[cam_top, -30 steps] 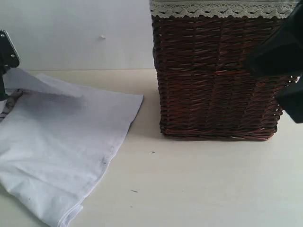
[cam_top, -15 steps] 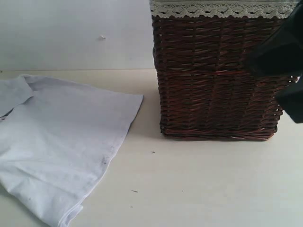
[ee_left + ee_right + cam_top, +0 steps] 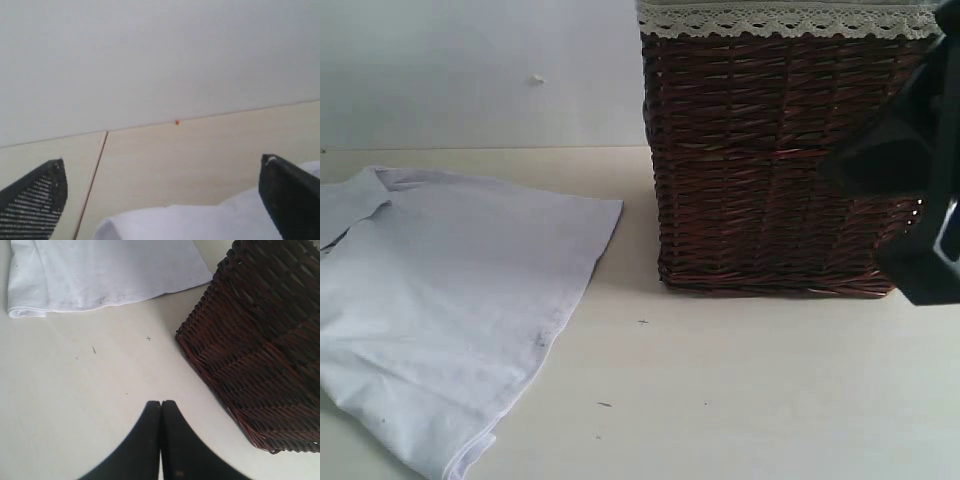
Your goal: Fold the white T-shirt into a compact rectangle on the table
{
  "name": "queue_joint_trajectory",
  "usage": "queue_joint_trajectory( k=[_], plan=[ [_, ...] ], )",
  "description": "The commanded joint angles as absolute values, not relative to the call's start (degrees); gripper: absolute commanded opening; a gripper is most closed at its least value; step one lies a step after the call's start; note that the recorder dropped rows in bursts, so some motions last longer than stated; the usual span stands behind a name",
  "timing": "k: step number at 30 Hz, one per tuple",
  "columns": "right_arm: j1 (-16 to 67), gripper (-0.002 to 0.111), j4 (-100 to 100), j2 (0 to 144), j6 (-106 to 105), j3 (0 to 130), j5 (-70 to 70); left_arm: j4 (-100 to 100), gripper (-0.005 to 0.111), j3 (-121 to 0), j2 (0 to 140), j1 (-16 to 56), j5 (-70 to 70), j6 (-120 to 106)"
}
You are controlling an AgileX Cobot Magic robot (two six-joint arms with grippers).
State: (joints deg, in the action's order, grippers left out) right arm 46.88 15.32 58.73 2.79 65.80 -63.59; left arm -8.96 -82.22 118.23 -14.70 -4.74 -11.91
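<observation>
Shirt position first: your white T-shirt [image 3: 450, 300] lay spread on the left of the counter [image 3: 740, 400]. One straight edge faced the wicker basket [image 3: 770, 160], near it but not touching, and the far corner was rumpled. Your left gripper [image 3: 161, 165] stood wide apart with nothing between its jaws, hovering over a hump of the cloth. Your right gripper [image 3: 161, 404] was pressed together and empty, above bare counter just beside the basket. The risk, as I judged it, was that the cloth looked loosely layered, so a pinch could catch only the top layer and drag the fold crooked. A sweep by your right arm could also clip the basket, since it hung so close.
</observation>
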Motion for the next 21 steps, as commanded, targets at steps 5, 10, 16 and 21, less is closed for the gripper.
queue_joint_trajectory(
  k=[5, 10, 16, 21],
  plan=[
    [46.7, 0.0, 15.5, 58.7, 3.1, 65.5, -62.4, -9.1, 0.105, -82.6, 112.6, -4.2, 26.9, -13.3],
    [46.7, 0.0, 15.2, 58.5, 2.9, 65.5, -62.5, 6.6, 0.105, -82.6, 112.7, 3.1, 45.5, -24.2],
    [46.7, 0.0, 15.0, 58.5, 2.5, 65.5, -62.6, 24.9, 0.105, -82.6, 112.7, 9.0, 51.8, -35.0],
    [46.7, 0.0, 15.0, 58.5, 2.0, 65.5, -62.6, 18.8, 0.047, -82.6, 112.7, 14.7, 49.5, -35.3]
  ],
)
